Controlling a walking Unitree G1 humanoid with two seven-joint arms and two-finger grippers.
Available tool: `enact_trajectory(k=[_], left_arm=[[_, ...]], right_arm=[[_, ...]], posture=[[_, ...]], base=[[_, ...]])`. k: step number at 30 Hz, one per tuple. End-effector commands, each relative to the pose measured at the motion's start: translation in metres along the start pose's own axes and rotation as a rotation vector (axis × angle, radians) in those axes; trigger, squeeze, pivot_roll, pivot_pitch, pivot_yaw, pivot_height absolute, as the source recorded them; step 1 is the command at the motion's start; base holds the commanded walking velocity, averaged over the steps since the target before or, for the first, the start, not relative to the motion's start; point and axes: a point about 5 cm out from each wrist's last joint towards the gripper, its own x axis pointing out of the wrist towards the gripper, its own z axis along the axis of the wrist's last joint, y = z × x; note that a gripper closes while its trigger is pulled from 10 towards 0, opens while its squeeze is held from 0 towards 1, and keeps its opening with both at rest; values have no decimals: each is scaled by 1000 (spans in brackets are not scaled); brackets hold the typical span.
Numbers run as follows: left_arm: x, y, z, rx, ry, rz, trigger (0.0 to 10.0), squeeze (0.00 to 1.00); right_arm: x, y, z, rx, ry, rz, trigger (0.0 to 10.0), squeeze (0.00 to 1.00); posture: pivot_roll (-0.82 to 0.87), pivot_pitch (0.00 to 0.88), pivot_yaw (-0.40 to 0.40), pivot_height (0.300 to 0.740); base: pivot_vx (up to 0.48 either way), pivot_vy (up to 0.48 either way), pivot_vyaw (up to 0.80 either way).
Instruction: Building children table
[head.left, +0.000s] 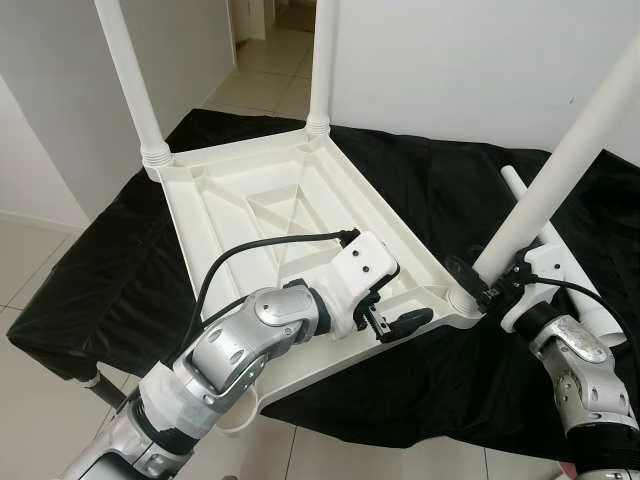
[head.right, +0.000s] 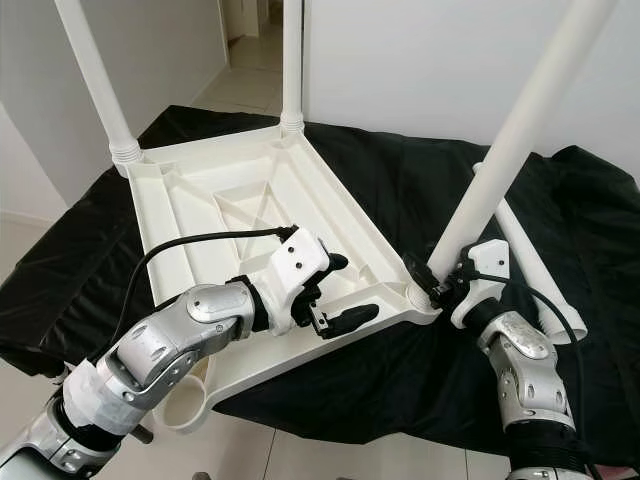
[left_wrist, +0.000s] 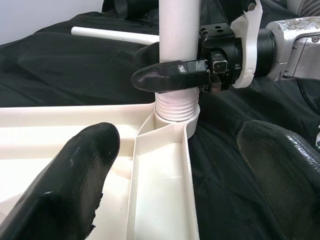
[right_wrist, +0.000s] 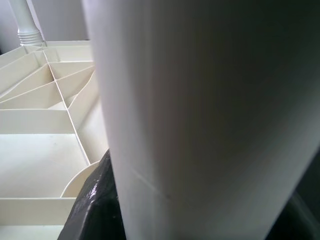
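a black cloth (head.left: 440, 190) covers the surface, and on it lies the white plastic children's tabletop (head.left: 290, 215), upside down with its ribbed underside up. two white legs (head.left: 130, 75) stand upright in the far corner sockets. a third leg (head.left: 570, 150) leans out of the near right corner socket (head.right: 420, 295), its threaded end seated in the socket. a loose fourth leg (head.right: 525, 255) lies on the cloth to the right, just beyond the right arm. the near left corner socket (head.right: 185, 405) hangs over the surface edge. the left claw (left_wrist: 175, 165) hovers over the tabletop's near right edge, fingers spread wide, one on each side of the rim. the right claw (head.left: 483, 283) grips the leaning leg just above its thread, fingers closed on it. no brand, label or writing can be read anywhere.
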Motion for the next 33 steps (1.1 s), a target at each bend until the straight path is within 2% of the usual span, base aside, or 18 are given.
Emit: enact_trajectory(k=[1,3,4,11,12,14,16,19,20,22,23,24,25,26,28,30,32,33], left_arm=[[0,1,2,13,10,-39,10000,0],[0,2,2,14,9,-41,10000,0],[1,1,3,15,8,-43,10000,0],[1,1,3,14,10,-45,10000,0],[1,1,2,13,11,-44,10000,0],[1,1,2,13,11,-44,10000,0],[2,0,1,11,11,-42,10000,0],[2,-2,1,11,10,-42,10000,0],[2,-2,1,9,9,-41,10000,0],[2,-2,1,9,9,-41,10000,0],[2,-2,1,7,8,-38,10000,0],[2,-2,1,7,8,-38,10000,0],[2,-2,0,5,8,-37,10000,0],[2,-2,0,5,8,-37,10000,0],[2,-3,0,0,7,-40,10000,0],[2,-3,1,-1,5,-41,10000,0],[2,-3,1,-1,5,-41,10000,0],[2,-4,1,-3,4,-42,10000,0]], right_arm=[[-5,-5,-6,0,35,-21,0,0],[-6,-4,-7,4,31,-33,0,0],[-6,-2,-7,5,27,-51,10000,0],[-1,8,-6,17,22,-95,10000,0],[2,11,-7,10,26,-143,10000,0],[2,11,-7,10,26,-143,10000,0],[5,21,-9,-11,39,-237,10000,0],[6,26,-10,-15,41,-267,10000,0],[5,33,-13,15,51,-340,10000,0],[5,33,-13,15,51,-340,10000,0],[4,38,-19,44,74,-435,10000,0],[4,38,-19,44,74,-435,10000,0],[3,47,-25,86,91,-535,10000,0],[3,47,-25,86,91,-535,10000,0],[2,62,-28,147,88,-668,10000,0],[2,67,-26,183,72,-727,10000,0],[2,67,-26,183,72,-727,10000,0],[4,73,-26,256,61,-761,10000,0]], posture=[[-72,0,0,740],[-73,0,1,740],[-73,0,1,740],[-76,0,-3,740],[-77,0,-7,740],[-77,0,-7,740],[-80,0,-13,740],[-81,0,-16,740],[-84,0,-16,740],[-84,0,-16,740],[-89,0,-16,740],[-89,0,-16,740],[-96,0,-17,740],[-96,0,-17,740],[-99,0,-19,740],[-107,0,-10,740],[-107,0,-10,740],[-112,0,-1,740]], base=[[0,0,0],[0,0,0],[0,0,0],[0,0,0],[0,0,0],[0,0,0],[0,0,0],[0,0,0],[0,0,0],[0,0,0],[0,0,0],[0,0,0],[0,0,0],[0,0,0],[0,0,0],[0,0,0],[0,0,0],[0,0,0]])
